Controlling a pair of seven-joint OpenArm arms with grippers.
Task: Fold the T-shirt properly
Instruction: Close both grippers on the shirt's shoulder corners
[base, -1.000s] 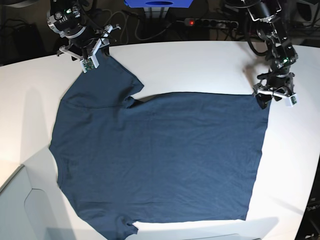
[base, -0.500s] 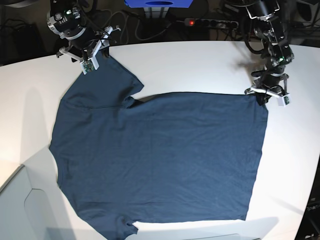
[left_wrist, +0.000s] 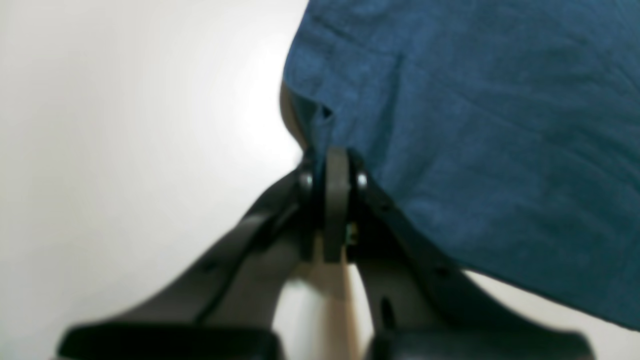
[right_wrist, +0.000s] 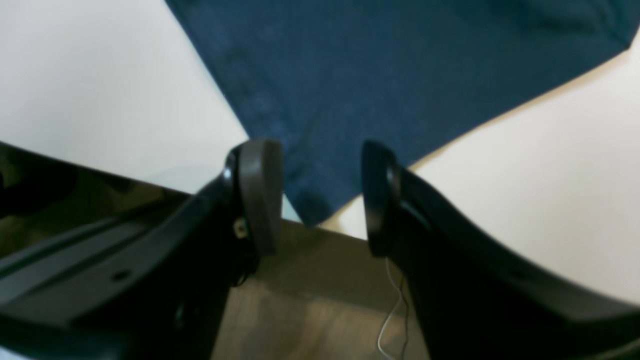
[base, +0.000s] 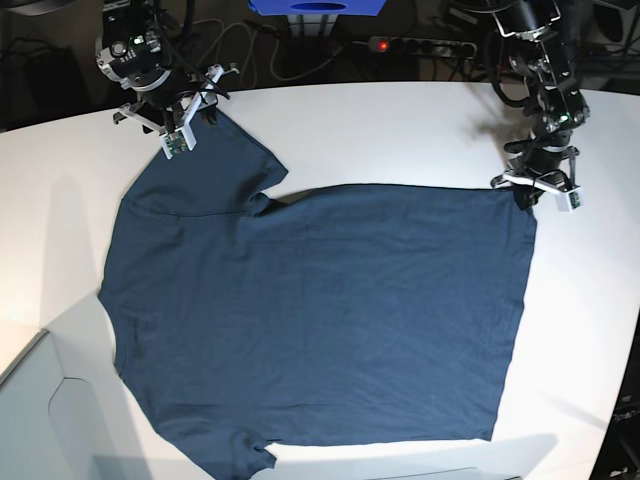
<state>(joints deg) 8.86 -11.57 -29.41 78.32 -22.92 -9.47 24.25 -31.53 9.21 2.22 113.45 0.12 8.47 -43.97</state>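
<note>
The dark navy T-shirt (base: 320, 310) lies spread flat on the white table (base: 400, 130), its hem toward the right of the base view. My left gripper (base: 527, 196) sits at the far hem corner. In the left wrist view that gripper (left_wrist: 336, 162) is shut, pinching the T-shirt (left_wrist: 500, 125) at its edge. My right gripper (base: 193, 116) hovers at the tip of the far sleeve. In the right wrist view the right gripper (right_wrist: 320, 195) is open, and a corner of the T-shirt (right_wrist: 375, 65) reaches between its fingers (right_wrist: 257, 195) at the table's edge.
Behind the table lie a power strip (base: 420, 45) with a red light, cables and a blue box (base: 318, 8). A pale grey box (base: 40, 420) stands at the front left corner. Wooden floor (right_wrist: 310, 300) shows past the table edge under the right gripper.
The left gripper has shut on the hem corner and shifted slightly back and leftward. The right gripper has shifted a little at the sleeve tip and stays open.
</note>
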